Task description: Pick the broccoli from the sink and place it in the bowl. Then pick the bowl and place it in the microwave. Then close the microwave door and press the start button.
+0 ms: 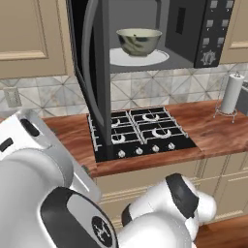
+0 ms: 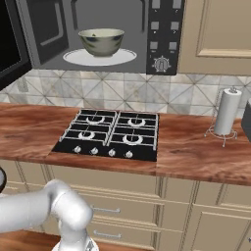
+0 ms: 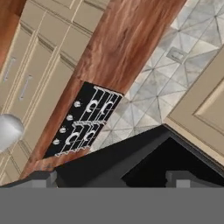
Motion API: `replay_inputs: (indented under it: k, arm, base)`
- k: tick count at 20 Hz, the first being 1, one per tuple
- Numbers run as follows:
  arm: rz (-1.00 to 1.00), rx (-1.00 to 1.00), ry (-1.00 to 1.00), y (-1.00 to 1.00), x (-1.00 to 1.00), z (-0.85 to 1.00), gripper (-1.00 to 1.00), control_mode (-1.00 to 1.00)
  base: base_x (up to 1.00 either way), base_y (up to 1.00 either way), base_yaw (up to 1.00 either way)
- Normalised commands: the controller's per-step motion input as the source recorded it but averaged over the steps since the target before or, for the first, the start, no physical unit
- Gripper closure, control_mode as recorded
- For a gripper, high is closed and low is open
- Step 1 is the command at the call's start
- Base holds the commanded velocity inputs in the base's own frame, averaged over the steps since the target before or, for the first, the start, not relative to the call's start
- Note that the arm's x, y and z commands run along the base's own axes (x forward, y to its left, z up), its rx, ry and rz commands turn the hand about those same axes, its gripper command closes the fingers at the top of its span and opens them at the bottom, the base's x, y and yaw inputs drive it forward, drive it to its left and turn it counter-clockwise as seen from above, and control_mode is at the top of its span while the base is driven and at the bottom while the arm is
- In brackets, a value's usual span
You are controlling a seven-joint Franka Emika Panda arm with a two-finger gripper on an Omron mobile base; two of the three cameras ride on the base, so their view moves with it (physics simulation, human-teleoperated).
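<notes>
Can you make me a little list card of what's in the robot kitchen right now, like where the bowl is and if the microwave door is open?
bowl: sitting on the white round plate inside the microwave
broccoli: cannot see into the bowl to tell
microwave door: swung wide open
stove: black, four burners, on the wooden counter below the microwave
paper towel roll: upright on the counter, right of the stove
gripper: fingers spread open, holding nothing, close to the open door's dark panel
left to do: close the door, press start
</notes>
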Motion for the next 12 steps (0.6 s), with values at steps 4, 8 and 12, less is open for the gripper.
replay_inputs:
  k: [4,8,12]
  arm:
    - [-0.20,0.00,0.00,0.06,1.00,-0.50,-1.00,-1.00]
    - [-0.18,0.00,0.00,0.00,1.00,-0.48,-1.00,-1.00]
    - [-0.15,0.01,0.00,-0.28,0.99,-0.35,-1.00,-1.00]
  base:
    - [0.00,0.00,0.00]
    - [0.00,0.00,0.00]
    - [0.00,0.00,0.00]
